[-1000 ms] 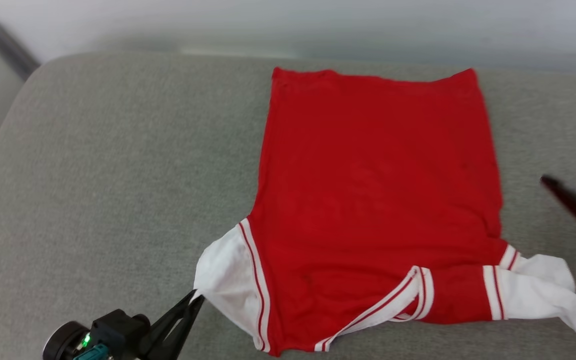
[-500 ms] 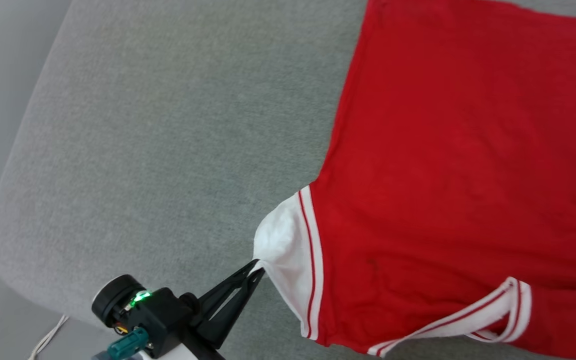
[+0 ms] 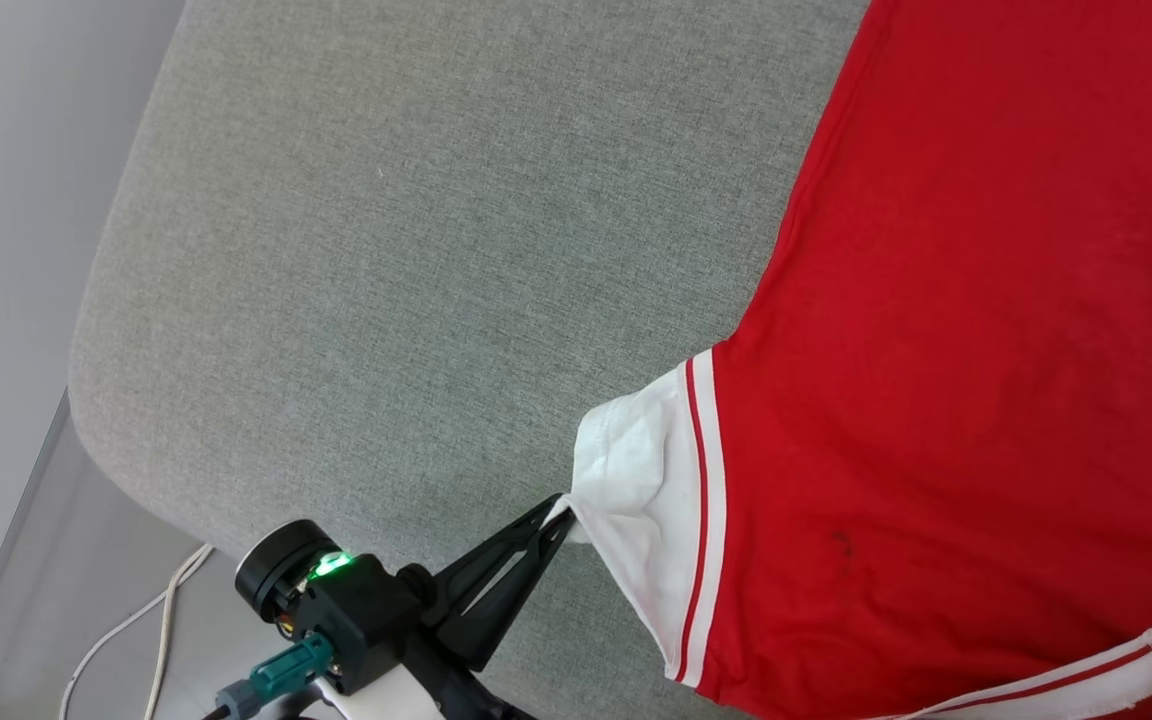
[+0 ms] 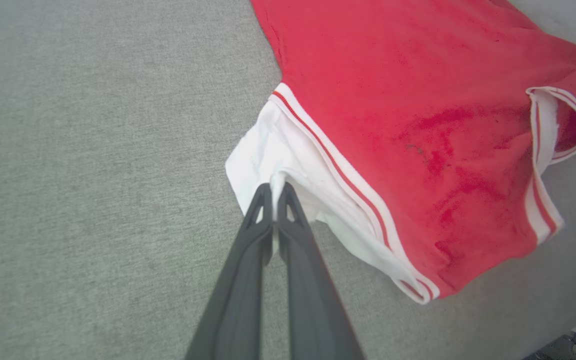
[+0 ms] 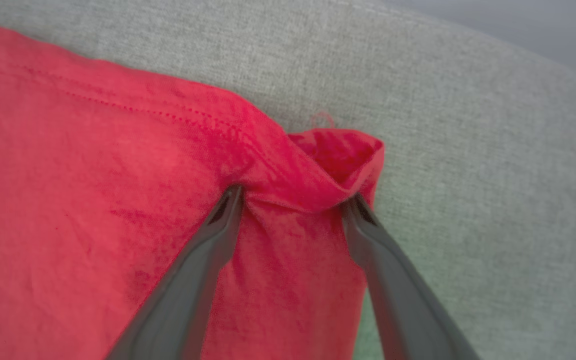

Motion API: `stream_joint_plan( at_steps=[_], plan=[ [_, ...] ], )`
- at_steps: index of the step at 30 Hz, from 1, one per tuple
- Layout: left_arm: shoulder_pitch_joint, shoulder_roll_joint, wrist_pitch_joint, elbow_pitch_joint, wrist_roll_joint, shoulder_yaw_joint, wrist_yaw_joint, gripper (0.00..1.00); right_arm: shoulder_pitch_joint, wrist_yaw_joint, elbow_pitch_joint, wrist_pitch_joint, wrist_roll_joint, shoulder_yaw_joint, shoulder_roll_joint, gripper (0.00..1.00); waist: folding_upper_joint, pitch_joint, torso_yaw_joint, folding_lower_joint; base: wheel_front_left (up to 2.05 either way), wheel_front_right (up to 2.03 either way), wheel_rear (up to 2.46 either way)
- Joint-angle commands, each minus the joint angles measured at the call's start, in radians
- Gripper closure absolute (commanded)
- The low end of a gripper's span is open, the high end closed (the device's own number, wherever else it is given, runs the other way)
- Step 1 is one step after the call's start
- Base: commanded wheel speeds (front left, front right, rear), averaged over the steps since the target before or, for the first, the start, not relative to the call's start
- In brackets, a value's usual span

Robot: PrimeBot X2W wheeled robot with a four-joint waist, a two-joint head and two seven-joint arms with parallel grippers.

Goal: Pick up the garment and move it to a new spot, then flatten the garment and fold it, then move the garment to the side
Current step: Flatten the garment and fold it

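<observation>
Our left gripper (image 4: 275, 189) pinches the white sleeve (image 4: 268, 150) of the red jersey garment (image 4: 418, 100); our right gripper (image 5: 294, 196) stands spread, straddling its bunched hem corner (image 5: 338, 150).

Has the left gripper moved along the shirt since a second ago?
No. The left gripper still pinches the garment at its white sleeve tip, equally far from the red stripe; only the camera turned.

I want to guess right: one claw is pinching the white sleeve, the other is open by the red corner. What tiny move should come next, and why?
Probably close the right gripper. Its fingers stand open on either side of a bunched red corner of the garment, while the left gripper is shut on the white sleeve.
</observation>
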Motion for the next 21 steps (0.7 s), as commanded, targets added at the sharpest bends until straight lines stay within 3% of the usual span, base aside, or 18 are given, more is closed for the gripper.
stream_joint_plan(
  at_steps=[1, 2, 11, 21],
  plan=[
    [-0.01, -0.004, -0.004, 0.004, 0.001, -0.002, -0.001, 1.0, 0.076, 0.0, 0.043, 0.02, 0.001, 0.006, 0.012, 0.95, 0.0, 0.0, 0.001, -0.0001, 0.0, 0.0, 0.0],
    [-0.014, -0.005, -0.006, 0.007, 0.0, -0.001, -0.003, 1.0, 0.086, 0.0, 0.044, 0.024, -0.002, 0.003, 0.009, 1.0, 0.0, -0.001, 0.0, -0.0001, 0.0, 0.0, 0.0],
    [-0.013, 0.012, -0.008, 0.025, 0.01, 0.01, 0.014, 1.0, 0.141, -0.001, 0.025, 0.002, 0.001, -0.03, 0.02, 1.0, 0.0, -0.062, -0.043, -0.0001, 0.0, 0.0, 0.0],
    [0.05, 0.046, 0.001, 0.062, -0.017, 0.041, 0.064, 1.0, 0.337, 0.0, 0.002, -0.035, 0.096, 0.013, 0.065, 1.0, 0.0, -0.219, -0.177, -0.0001, 0.0, 0.0, 0.0]
  ],
)
